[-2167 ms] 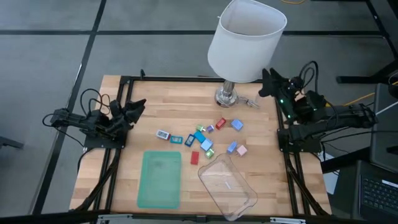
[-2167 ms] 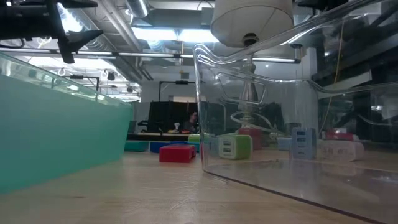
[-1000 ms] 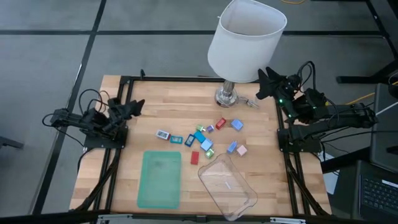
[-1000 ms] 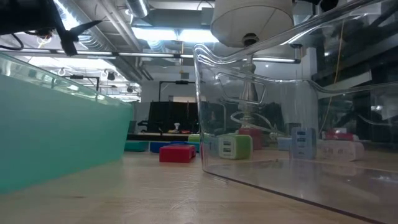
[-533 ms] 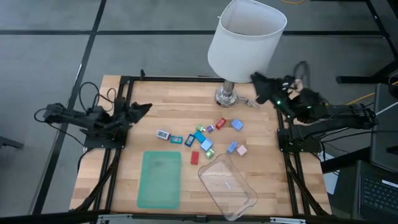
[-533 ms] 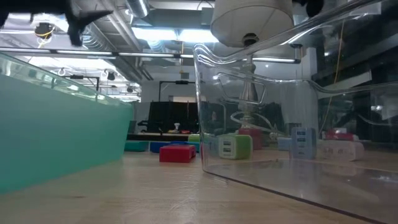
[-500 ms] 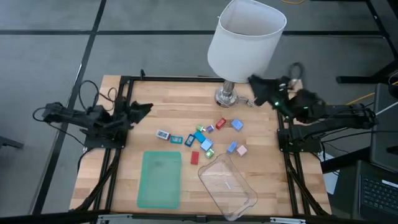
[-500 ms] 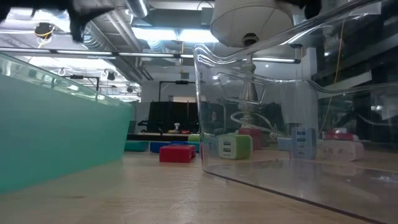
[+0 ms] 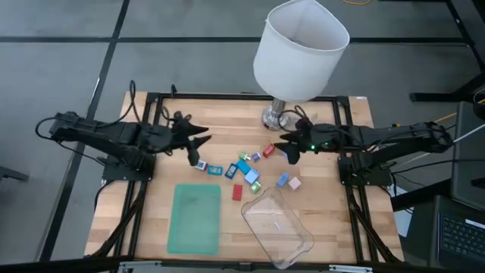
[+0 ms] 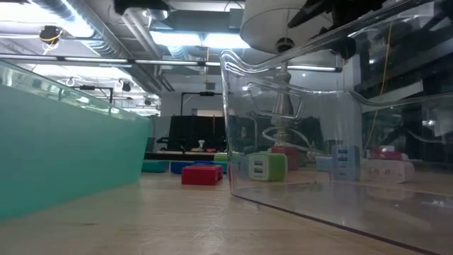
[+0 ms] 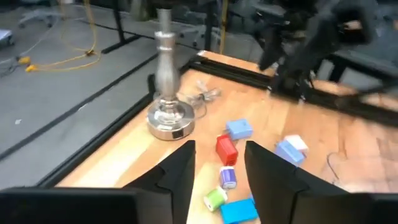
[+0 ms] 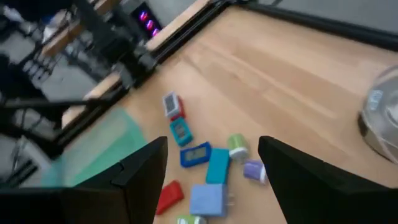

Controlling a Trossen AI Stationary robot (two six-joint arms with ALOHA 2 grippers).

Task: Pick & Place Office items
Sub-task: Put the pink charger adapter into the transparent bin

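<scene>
The office items (image 9: pixel 246 168) are small blue, teal, red, pink and white pieces lying loose on the wooden table's middle; they also show in the left wrist view (image 11: pixel 226 149) and the right wrist view (image 12: pixel 196 154). My left gripper (image 9: pixel 198 144) is open and empty above the table, just left of the cluster, near a white piece (image 9: pixel 198 163). My right gripper (image 9: pixel 287 149) is open and empty above the cluster's right end, near a blue piece (image 9: pixel 289 152). In the right wrist view the own fingers (image 11: pixel 180 174) (image 12: pixel 140 180) stand wide apart, in the left wrist view less so.
A flat green tray (image 9: pixel 195 218) lies at the near left and a clear plastic tub (image 9: pixel 276 226) at the near middle. A lamp with a white shade (image 9: pixel 299 45) stands on its metal base (image 9: pixel 276 117) at the far edge, close to my right gripper.
Both arms have reached in from the table's sides toward the middle. My left gripper has gone toward the right edge, my right gripper toward the left edge and a little nearer, both ending beside the cluster of pieces. The pieces have not moved.
</scene>
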